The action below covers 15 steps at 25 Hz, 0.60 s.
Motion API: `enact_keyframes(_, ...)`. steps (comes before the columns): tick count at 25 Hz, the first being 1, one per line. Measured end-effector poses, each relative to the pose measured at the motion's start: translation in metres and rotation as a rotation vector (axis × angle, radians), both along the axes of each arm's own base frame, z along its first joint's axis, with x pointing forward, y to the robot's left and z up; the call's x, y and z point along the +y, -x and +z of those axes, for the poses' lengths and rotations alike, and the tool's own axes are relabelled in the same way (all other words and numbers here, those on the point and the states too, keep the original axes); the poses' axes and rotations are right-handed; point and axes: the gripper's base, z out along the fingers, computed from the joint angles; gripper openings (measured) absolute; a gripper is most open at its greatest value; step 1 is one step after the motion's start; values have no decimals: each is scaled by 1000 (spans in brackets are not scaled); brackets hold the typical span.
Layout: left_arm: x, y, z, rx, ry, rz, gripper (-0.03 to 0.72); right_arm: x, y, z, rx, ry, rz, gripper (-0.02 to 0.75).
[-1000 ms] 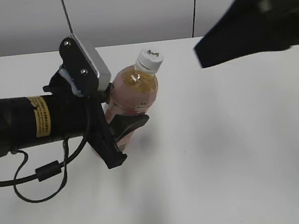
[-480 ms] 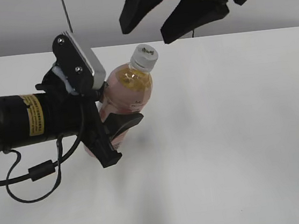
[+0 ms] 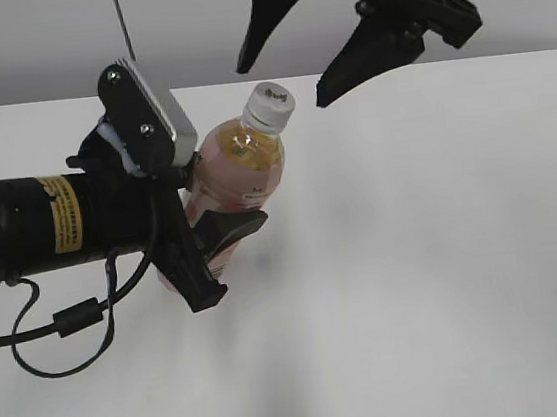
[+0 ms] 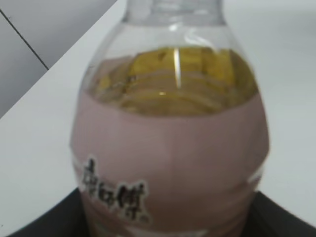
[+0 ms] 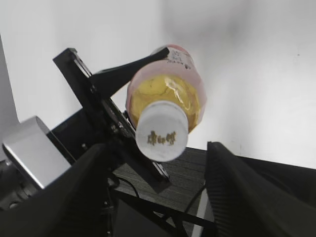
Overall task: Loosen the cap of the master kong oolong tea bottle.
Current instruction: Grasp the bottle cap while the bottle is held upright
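Observation:
The master kong oolong tea bottle (image 3: pixel 238 178) has amber tea and a pink label and is held tilted above the white table. My left gripper (image 3: pixel 217 246) is shut on its lower body. The label fills the left wrist view (image 4: pixel 170 163). The white cap (image 3: pixel 271 106) with a small dark mark points up and right. My right gripper (image 3: pixel 289 81) is open, its two dark fingers spread above and to either side of the cap, not touching it. In the right wrist view the cap (image 5: pixel 162 131) lies between the open fingers (image 5: pixel 158 182), above the bottle (image 5: pixel 168 96).
The white table (image 3: pixel 424 252) spreads under both arms. A grey wall with a dark seam (image 3: pixel 122 25) stands behind. The left arm's black cable (image 3: pixel 65 323) loops over the table at the left.
My right gripper has swung in from the upper right and now hangs open over the cap. The left gripper and bottle shifted slightly left, then held still.

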Motion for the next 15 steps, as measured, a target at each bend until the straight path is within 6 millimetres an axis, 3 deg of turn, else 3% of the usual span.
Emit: enact_keyframes(15,0,0,0,0,6,0,400,13,-17,-21,68,-32,-84,427)
